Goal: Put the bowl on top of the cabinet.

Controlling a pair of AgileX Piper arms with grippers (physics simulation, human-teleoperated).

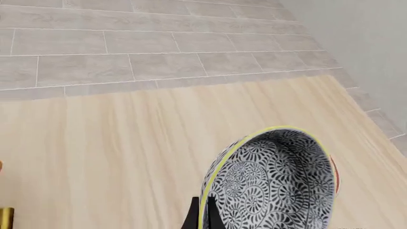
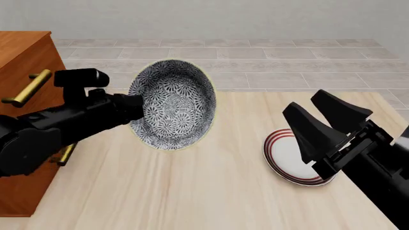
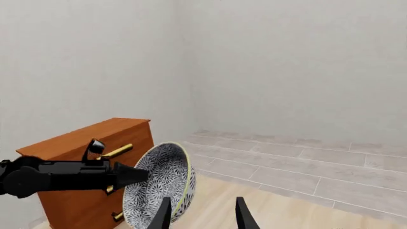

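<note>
Nearest me in the front view is my right end effector point(image 2: 329, 117), raised above the bench point(image 2: 191, 191) with its two fingers spread apart and nothing between them. Just beyond and beneath it lies the plate point(image 2: 288, 158), flat on the bench, white with red rings, partly covered by the fingers.

Further left, my left end effector point(image 2: 135, 106) is clamped on the rim of the bowl point(image 2: 172, 105). I have the bowl lifted clear of the bench and tipped on its side, its patterned inside facing the front camera. In the left wrist view the fingers point(image 1: 192, 217) pinch the yellowish rim, one on each side of the wall.

The cabinet point(image 2: 26, 52) stands at the left edge of the bench, beside the bowl, its top level with the bowl's upper part.
</note>
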